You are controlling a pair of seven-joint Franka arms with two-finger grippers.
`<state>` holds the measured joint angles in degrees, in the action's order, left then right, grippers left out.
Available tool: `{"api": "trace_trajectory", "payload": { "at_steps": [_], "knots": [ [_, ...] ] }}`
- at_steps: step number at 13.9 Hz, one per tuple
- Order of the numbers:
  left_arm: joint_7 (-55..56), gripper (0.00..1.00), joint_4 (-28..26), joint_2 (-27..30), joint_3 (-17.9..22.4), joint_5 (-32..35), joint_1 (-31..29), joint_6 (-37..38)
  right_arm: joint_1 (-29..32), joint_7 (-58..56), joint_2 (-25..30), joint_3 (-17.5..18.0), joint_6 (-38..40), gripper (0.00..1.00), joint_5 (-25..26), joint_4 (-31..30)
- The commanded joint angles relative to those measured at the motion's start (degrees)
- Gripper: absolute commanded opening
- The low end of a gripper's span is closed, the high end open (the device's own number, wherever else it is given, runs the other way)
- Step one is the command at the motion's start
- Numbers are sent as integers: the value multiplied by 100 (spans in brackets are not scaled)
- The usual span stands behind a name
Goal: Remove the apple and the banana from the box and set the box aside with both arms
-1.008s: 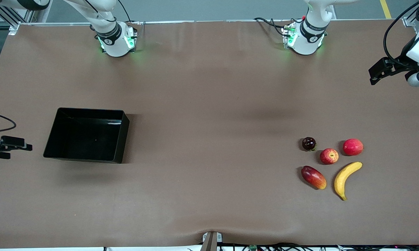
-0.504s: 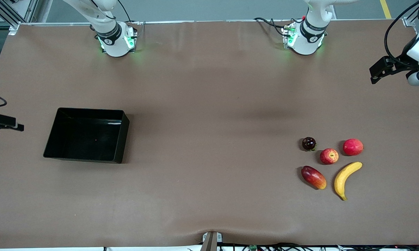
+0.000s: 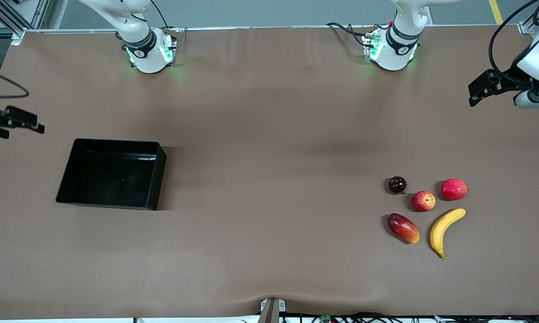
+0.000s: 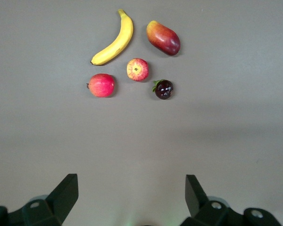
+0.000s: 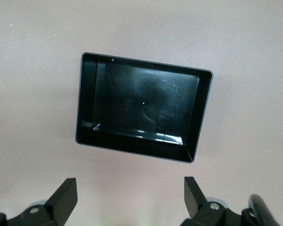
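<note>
Right pincer (image 3: pixel 27 122) hangs high over the brown surface (image 3: pixel 269 134) near the rectangular glossy black open-top box (image 3: pixel 111 173), fingers (image 5: pixel 66 195) spread apart. Small round red-yellow apple (image 3: pixel 423 200) and long curved yellow banana (image 3: pixel 444 229) lie toward the left arm's end, banana nearer the camera. Left pincer (image 3: pixel 487 87) hangs over the surface's edge there, fingers (image 4: pixel 66 193) spread apart.

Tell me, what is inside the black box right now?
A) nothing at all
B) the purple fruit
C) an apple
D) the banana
A: the box shows only its bare glossy floor in the front and right wrist views, while the banana, apple and other fruits all lie on the table near the left arm's end.
</note>
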<state>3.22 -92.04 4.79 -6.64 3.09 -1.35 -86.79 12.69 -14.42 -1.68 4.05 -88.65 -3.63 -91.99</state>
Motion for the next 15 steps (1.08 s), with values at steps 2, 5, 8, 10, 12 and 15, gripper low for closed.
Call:
{"api": "trace_trajectory", "payload": {
  "at_steps": [2,5,8,10,12,15],
  "knots": [
    [-103,100,55,22,14,-107,-5,118,-231,132,563,8,-74,100,73,-416],
    [-129,100,55,49,14,-98,3,250,-574,132,634,8,-3,100,108,-382],
    [-120,100,160,14,14,-81,12,250,-801,141,634,104,32,100,108,-259],
    [-103,100,186,-13,14,-54,12,250,-882,132,582,105,23,100,152,-162],
    [-59,100,318,-118,14,-63,21,250,-908,132,564,114,23,100,222,13],
    [-59,100,318,-136,5,-81,38,250,-944,220,485,114,32,100,653,102]
  ]
}}
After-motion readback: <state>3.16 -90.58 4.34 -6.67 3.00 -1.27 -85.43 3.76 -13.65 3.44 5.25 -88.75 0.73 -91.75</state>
